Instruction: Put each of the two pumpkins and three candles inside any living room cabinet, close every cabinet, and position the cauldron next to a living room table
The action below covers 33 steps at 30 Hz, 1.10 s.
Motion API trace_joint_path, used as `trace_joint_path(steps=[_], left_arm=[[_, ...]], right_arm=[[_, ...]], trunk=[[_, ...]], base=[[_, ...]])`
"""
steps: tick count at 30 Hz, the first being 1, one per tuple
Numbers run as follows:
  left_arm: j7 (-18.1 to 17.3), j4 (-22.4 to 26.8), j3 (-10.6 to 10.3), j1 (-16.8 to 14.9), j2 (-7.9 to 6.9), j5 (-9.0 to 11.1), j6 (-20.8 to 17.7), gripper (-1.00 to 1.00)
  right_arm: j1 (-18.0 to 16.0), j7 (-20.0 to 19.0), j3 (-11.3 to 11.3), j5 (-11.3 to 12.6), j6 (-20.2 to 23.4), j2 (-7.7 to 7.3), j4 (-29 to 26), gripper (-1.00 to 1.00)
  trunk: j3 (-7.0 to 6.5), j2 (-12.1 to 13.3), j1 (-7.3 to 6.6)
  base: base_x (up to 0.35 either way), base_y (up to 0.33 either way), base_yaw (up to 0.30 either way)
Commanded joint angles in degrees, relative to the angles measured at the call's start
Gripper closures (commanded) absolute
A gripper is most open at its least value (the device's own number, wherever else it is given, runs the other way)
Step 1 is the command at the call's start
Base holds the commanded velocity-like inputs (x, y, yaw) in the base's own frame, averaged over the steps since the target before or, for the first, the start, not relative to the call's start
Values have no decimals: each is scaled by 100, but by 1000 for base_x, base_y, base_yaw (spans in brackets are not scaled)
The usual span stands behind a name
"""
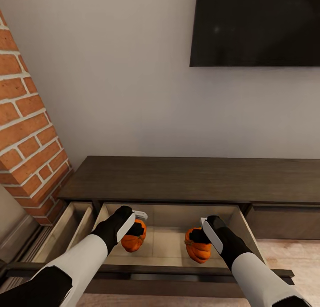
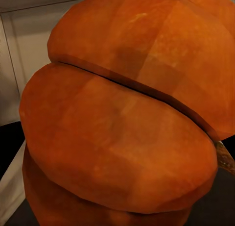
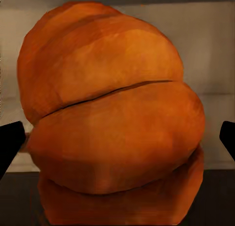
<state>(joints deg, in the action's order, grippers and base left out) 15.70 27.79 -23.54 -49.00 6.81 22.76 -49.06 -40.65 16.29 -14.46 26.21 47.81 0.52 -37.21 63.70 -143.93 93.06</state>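
The long dark-brown cabinet (image 1: 191,178) stands against the wall with its middle drawer (image 1: 178,214) pulled out, showing a pale beige inside. Two orange pumpkins are in that drawer. My left gripper (image 1: 134,222) is open around the left pumpkin (image 1: 132,244), whose ribbed orange skin is very close in the left wrist view (image 2: 122,118). My right gripper (image 1: 203,236) is open around the right pumpkin (image 1: 198,252). In the right wrist view this pumpkin (image 3: 112,113) sits between the black fingertips (image 3: 10,145), which stand clear of its sides.
A second drawer (image 1: 73,227) is pulled out to the left of the middle one. A red brick pillar (image 1: 26,142) rises at the left and a dark TV screen (image 1: 255,27) hangs on the wall above. Light wood floor (image 1: 289,253) lies at the right.
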Motion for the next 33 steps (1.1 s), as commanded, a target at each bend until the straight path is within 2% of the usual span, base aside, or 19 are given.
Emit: trace_joint_path(steps=[1, 9, 10, 28, 33], left_arm=[[50, 7, -36, -4, -4, 57, -18, 100], [47, 7, -32, -4, -4, 59, -17, 100], [45, 7, -33, -4, -4, 59, -17, -100], [37, 16, -35, -4, -4, 70, -18, -100], [38, 16, -32, -4, -4, 76, -24, -100]], right_arm=[[-3, 54, -21, 60, 14, -2, -6, -100], [-4, 50, -20, 60, 18, -2, -8, -100], [-4, 50, -19, 60, 18, -2, -9, -100], [-3, 49, -15, 60, 18, -3, -6, -100], [-4, 49, -17, 60, 18, -1, -7, -100]], trunk=[[5, -2, -1], [5, -2, -1], [5, -2, -1], [5, -2, -1], [-106, 4, -14]], base=[[0, 0, 0], [0, 0, 0], [0, 0, 0], [0, 0, 0], [0, 0, 0]])
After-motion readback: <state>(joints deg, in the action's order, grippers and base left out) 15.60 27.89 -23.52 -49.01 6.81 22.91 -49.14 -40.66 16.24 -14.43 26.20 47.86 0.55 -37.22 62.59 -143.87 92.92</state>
